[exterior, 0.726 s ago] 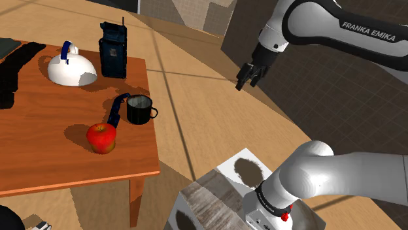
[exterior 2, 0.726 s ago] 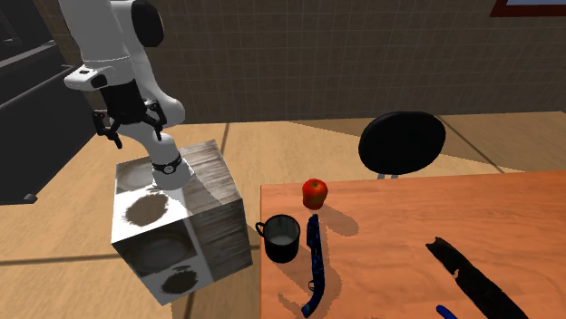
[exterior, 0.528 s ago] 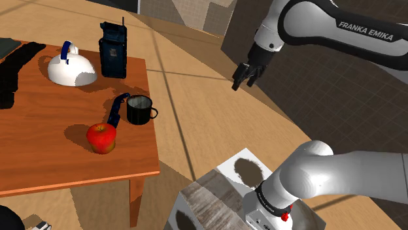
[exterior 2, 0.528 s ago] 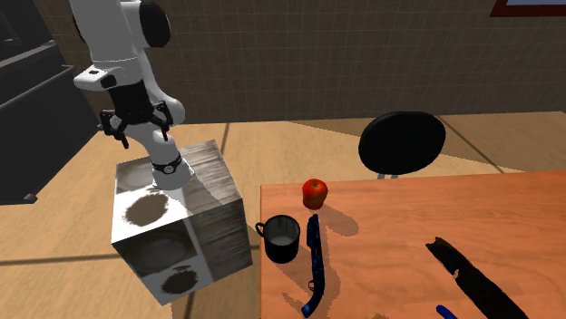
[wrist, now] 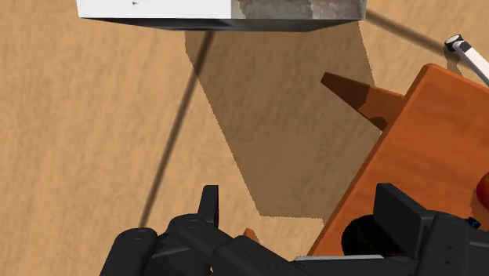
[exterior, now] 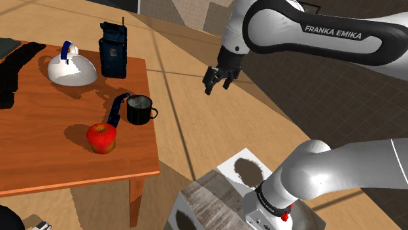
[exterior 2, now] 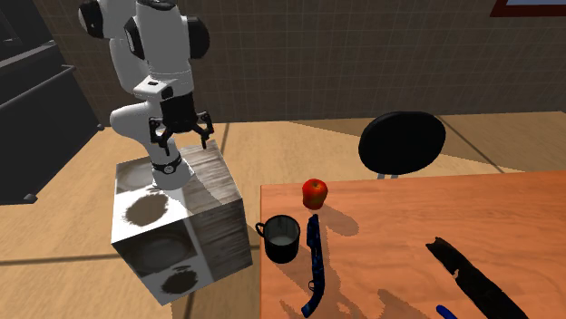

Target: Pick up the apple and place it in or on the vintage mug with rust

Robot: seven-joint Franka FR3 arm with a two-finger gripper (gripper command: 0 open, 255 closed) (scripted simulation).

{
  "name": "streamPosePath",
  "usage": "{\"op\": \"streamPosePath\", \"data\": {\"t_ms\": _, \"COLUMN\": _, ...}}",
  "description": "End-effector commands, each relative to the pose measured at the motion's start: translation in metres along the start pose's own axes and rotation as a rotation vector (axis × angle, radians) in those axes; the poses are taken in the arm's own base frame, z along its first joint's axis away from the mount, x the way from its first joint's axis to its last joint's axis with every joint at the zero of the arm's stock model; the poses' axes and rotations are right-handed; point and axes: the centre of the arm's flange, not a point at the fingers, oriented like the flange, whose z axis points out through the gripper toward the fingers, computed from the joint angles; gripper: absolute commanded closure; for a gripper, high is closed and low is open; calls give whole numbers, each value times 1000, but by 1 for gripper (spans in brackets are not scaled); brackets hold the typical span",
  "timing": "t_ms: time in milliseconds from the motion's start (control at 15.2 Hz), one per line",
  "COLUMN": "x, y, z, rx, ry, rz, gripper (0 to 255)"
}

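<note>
Approach step: the all-black two-finger gripper (exterior: pixel 218 78), fingers wide and empty, hangs beyond the orange-brown wooden table (exterior: pixel 39 163); next, position it above the round red apple (exterior: pixel 101 138) near the stand-side corner, beside the dark handled mug (exterior: pixel 139 109).

The arm (exterior: pixel 340 171) is built of rounded, glossy white links, joined by dark charcoal sections. On the dark band at two o'clock in the shoulder view, the lettering (exterior: pixel 335 33) "FRANKA EMIKA" is printed in white capitals. The lowest link, at five o'clock in that view, is ringed by a black collar (exterior: pixel 267 199) with faint light markings, and a small red dot (exterior: pixel 286 212) is set just beside it. A thin bright white seam (exterior: pixel 394 150) is drawn across the white link at three o'clock. The gripper (exterior: pixel 216 83) is entirely black, with a blocky, angular body and two short squared fingers (wrist: pixel 208 205). Round recesses are seen in its housing in the wrist view.
</note>
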Motion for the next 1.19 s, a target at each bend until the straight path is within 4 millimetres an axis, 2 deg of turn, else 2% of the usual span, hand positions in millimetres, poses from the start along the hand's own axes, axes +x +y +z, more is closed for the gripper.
{"op": "streamPosePath", "data": {"t_ms": 0, "x": 10, "y": -27, "z": 5, "rx": -12, "ry": -1, "rz": -5, "gripper": 0}}
{"op": "streamPosePath", "data": {"t_ms": 1122, "x": 87, "y": -244, "z": 67, "rx": -115, "ry": -7, "rz": -52, "gripper": 0}}
